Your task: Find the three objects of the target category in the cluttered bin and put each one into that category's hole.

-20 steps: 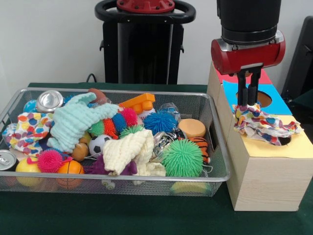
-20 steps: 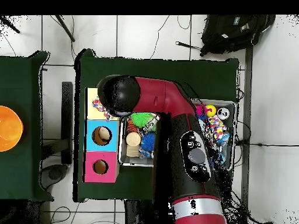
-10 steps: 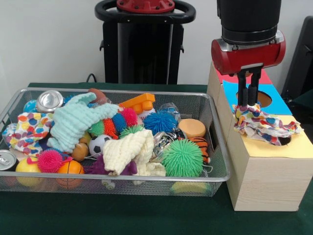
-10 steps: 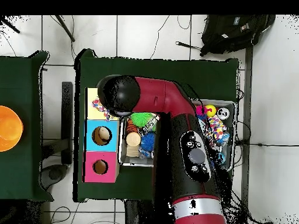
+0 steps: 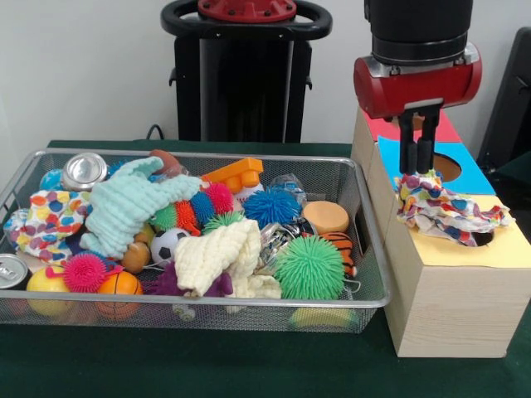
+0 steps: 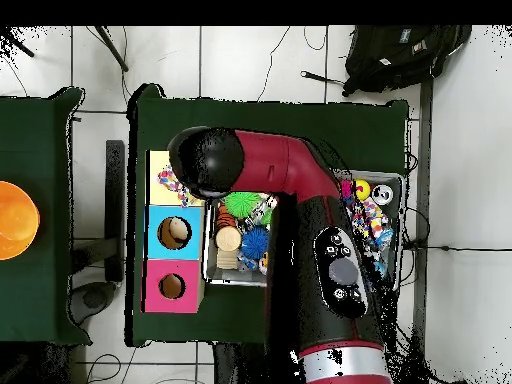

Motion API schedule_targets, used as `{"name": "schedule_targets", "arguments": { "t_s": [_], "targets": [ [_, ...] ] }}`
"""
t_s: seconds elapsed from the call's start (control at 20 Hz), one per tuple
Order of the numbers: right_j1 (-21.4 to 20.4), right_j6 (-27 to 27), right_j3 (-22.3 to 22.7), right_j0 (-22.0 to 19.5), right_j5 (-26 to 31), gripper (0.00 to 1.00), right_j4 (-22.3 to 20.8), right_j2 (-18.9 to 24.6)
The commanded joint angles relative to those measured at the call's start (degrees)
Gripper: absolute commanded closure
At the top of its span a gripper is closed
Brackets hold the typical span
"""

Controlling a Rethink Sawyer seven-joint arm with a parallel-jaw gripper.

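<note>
A multicoloured patterned cloth [image 5: 448, 211] lies crumpled on the yellow end of the wooden box [image 5: 452, 311], partly over that section's hole. My gripper [image 5: 416, 168] hangs at the cloth's left edge, its two fingers close together and pinching it. In the overhead view the arm hides the gripper, and only a bit of the cloth [image 6: 170, 182] shows. The wire bin [image 5: 369, 292] holds more cloths: a mint knitted one [image 5: 124, 207], a cream one [image 5: 217, 255] and a spotted one [image 5: 50, 224].
The box also has a blue section [image 5: 474, 176] and a pink section [image 5: 448, 131], each with a round hole. Spiky balls, cans, small sports balls and an orange block fill the bin. In the overhead view an orange bowl [image 6: 15, 220] sits on a side table.
My gripper has risen slightly and shifted a little left, still over the cloth. The cloth stays where it lay on the yellow section.
</note>
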Motion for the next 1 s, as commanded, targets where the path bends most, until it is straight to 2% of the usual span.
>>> {"name": "schedule_targets", "arguments": {
  "t_s": [0.05, 0.25, 0.3, 0.5, 0.85, 1.0],
  "targets": [
    [0.2, -4.0, 0.6, -2.1, 4.1, 1.0, -1.8, 4.8],
    [0.1, -5.2, -0.1, -2.4, 5.5, 1.0, -1.9, 5.7],
    [0.2, -4.3, -0.2, -2.4, 6.1, 0.0, -1.8, 5.6],
    [0.0, -5.8, -1.7, -1.7, 8.3, 0.0, -3.3, 5.6],
    [-0.5, -4.5, -0.9, -1.0, 8.0, 0.0, -3.2, 6.0],
    [-0.2, -6.3, -1.2, -1.0, 8.3, 0.0, -4.0, 6.9]
  ]
}}
